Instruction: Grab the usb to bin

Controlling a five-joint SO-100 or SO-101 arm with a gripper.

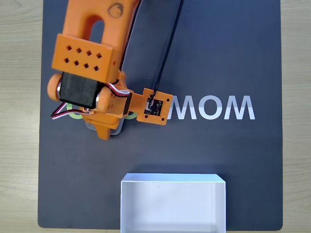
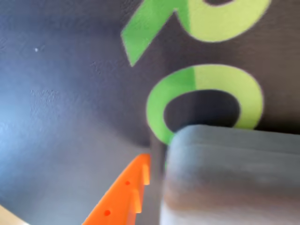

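Observation:
In the fixed view my orange gripper [image 1: 104, 131] points down at the mat over the usb [image 1: 118, 129], a grey block mostly hidden under the arm. The wrist view shows the usb [image 2: 229, 178] close up at the lower right, lying flat on the dark mat. One orange finger [image 2: 124, 194] stands just left of its edge with a thin dark gap between them; the other finger is out of frame. The jaws stand open around the block. The bin [image 1: 173, 180], a white open box, sits at the mat's near edge, below and right of the gripper.
A dark mat [image 1: 233, 160] with white "MOM" lettering [image 1: 214, 108] and green letters [image 2: 201, 98] covers a light wooden table [image 1: 19, 121]. An orange camera mount [image 1: 156, 107] with a black cable juts right of the arm.

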